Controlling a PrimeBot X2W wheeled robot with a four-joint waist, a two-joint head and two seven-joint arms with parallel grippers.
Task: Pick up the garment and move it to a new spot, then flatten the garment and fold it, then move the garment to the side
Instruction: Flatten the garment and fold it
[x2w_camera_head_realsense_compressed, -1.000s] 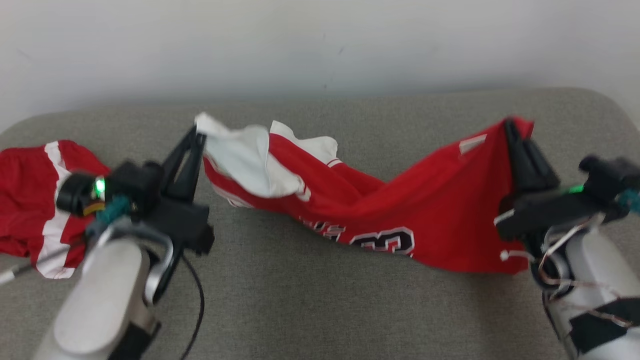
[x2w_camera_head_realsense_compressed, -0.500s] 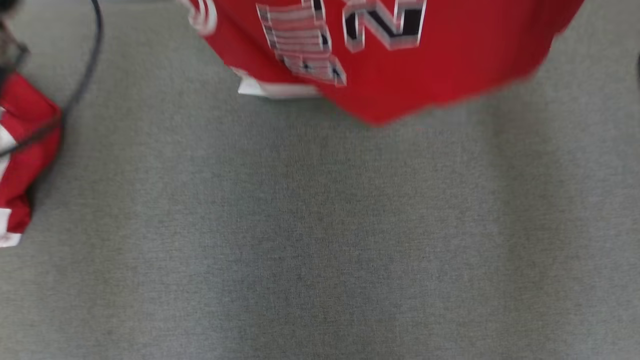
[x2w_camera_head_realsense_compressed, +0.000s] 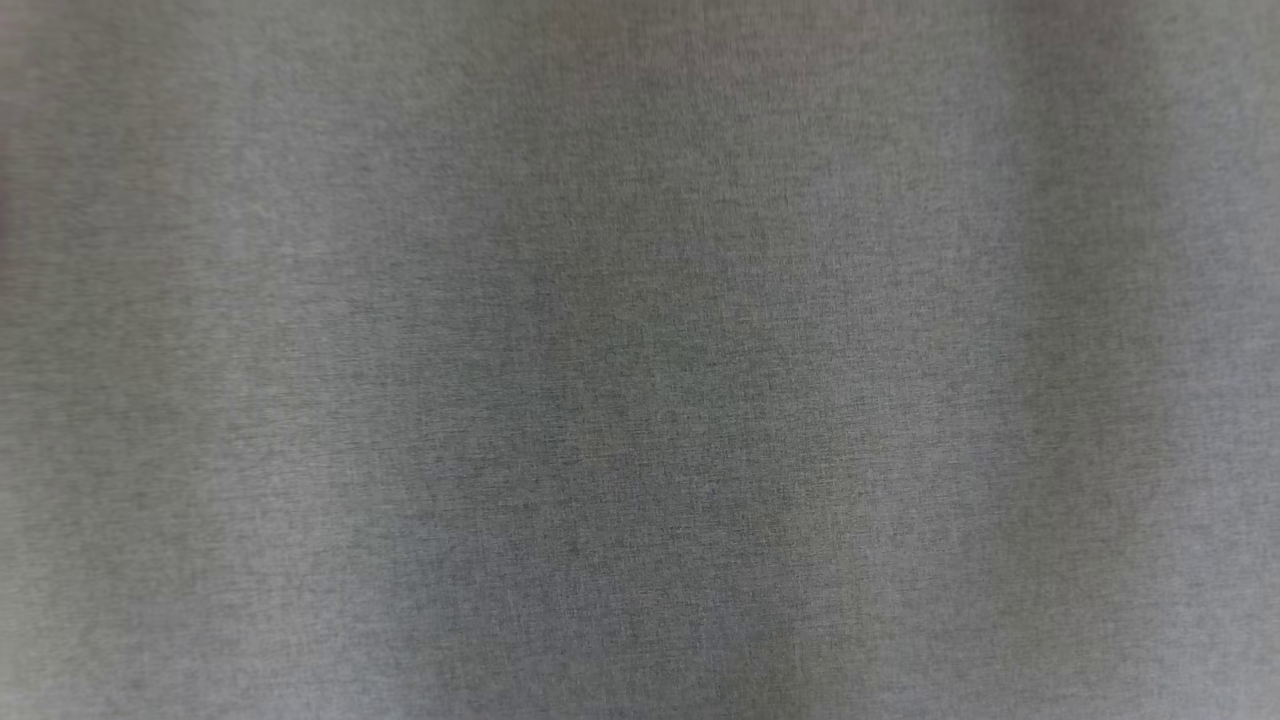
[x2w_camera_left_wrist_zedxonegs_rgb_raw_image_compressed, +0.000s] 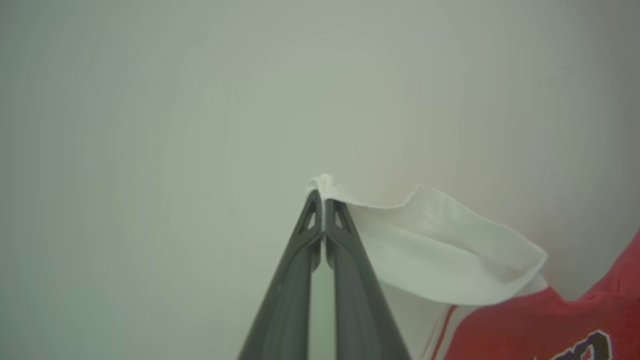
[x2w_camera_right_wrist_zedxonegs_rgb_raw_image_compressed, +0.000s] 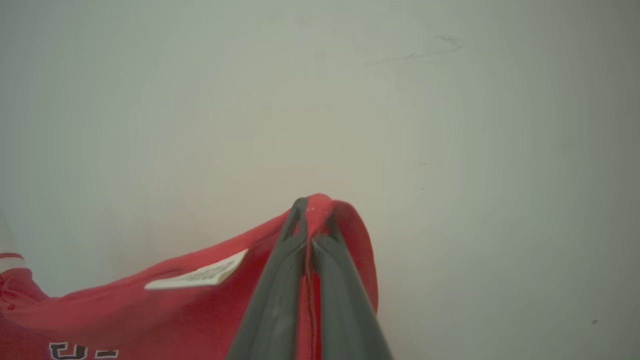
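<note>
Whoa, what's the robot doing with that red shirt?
It is holding the red and white garment by two spots. Its left gripper is pinched shut on a white edge, and its right gripper is pinched shut on a red edge near a white label. The cloth droops from both, in front of a pale wall.

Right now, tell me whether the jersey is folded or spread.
Neither. The jersey hangs slack, left gripper pinching white cloth, right gripper pinching red.

A grey fabric surface (x2w_camera_head_realsense_compressed: 640, 360), softly blurred, and a plain pale wall (x2w_camera_left_wrist_zedxonegs_rgb_raw_image_compressed: 150, 100).
</note>
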